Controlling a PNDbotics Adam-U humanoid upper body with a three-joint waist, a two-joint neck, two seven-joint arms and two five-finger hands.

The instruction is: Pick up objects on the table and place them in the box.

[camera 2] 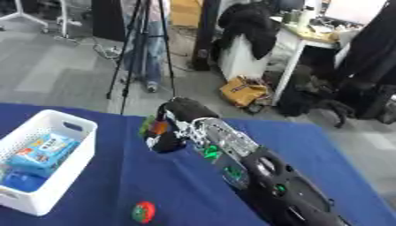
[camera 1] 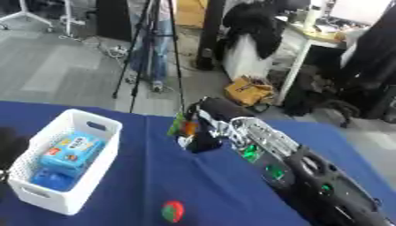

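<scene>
My right arm reaches in from the lower right across the blue table. My right hand (camera 1: pixel 207 132) hangs near the table's far edge, fingers curled round a small green and orange packet (camera 2: pixel 154 126). The white box (camera 1: pixel 99 164) stands at the left and holds a light blue packet (camera 1: pixel 71 152) and a darker blue one (camera 1: pixel 51 180). A small round red and green thing (camera 1: pixel 173 211) lies on the cloth near the front, right of the box. A dark shape at the left edge beside the box looks like my left hand (camera 1: pixel 9 148).
The blue tablecloth (camera 1: pixel 154 176) covers the table. Beyond its far edge are a tripod (camera 1: pixel 151 48), a brown bag (camera 1: pixel 247 90) on the floor and a white desk (camera 1: pixel 309 42) with dark clothing over it.
</scene>
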